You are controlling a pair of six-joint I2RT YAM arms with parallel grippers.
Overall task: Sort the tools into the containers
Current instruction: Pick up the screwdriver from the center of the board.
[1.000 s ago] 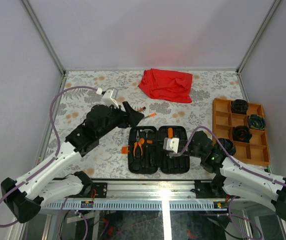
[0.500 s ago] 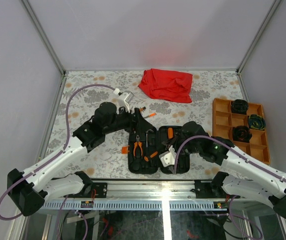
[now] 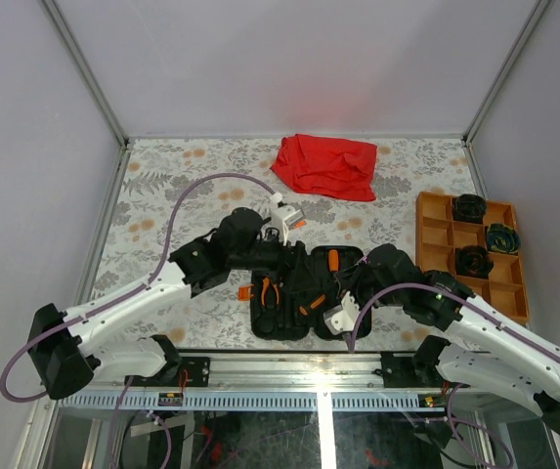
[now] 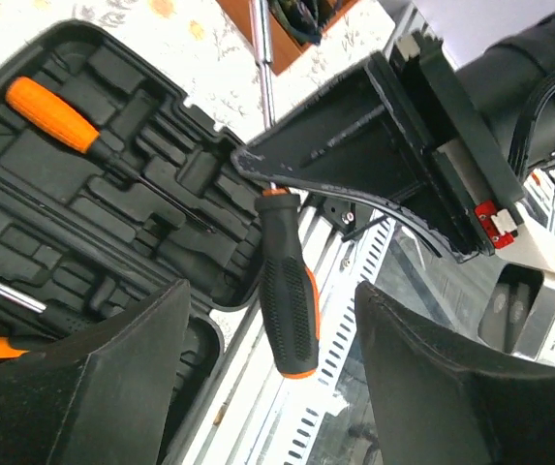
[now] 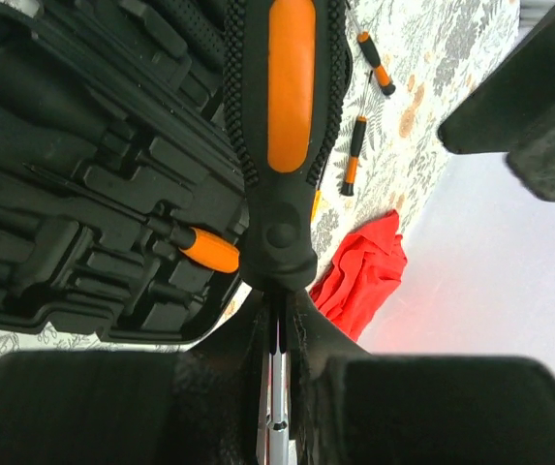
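Note:
The black case (image 3: 289,315) lies open at the table's near edge, with pliers (image 3: 270,291) and an orange-handled screwdriver (image 4: 49,111) in its slots. My right gripper (image 5: 277,310) is shut on the steel shaft of a black-and-orange screwdriver (image 5: 277,116), which it holds over the case. My left gripper (image 4: 269,291) is open, its fingers (image 4: 112,378) on either side of that screwdriver's handle (image 4: 287,291) without touching it. From above, the left gripper (image 3: 301,278) and right gripper (image 3: 330,293) meet over the case. The orange tray (image 3: 436,234) stands at the right.
A red cloth (image 3: 325,164) lies at the back of the table. Two small screwdrivers (image 5: 374,63) lie on the patterned table beyond the case. Three black round items (image 3: 472,261) sit in the tray's compartments. The metal frame rail (image 3: 289,371) runs along the near edge.
My left arm has swung right, over the case, bringing its open fingers around the screwdriver handle. The right gripper has shifted slightly right with the screwdriver.

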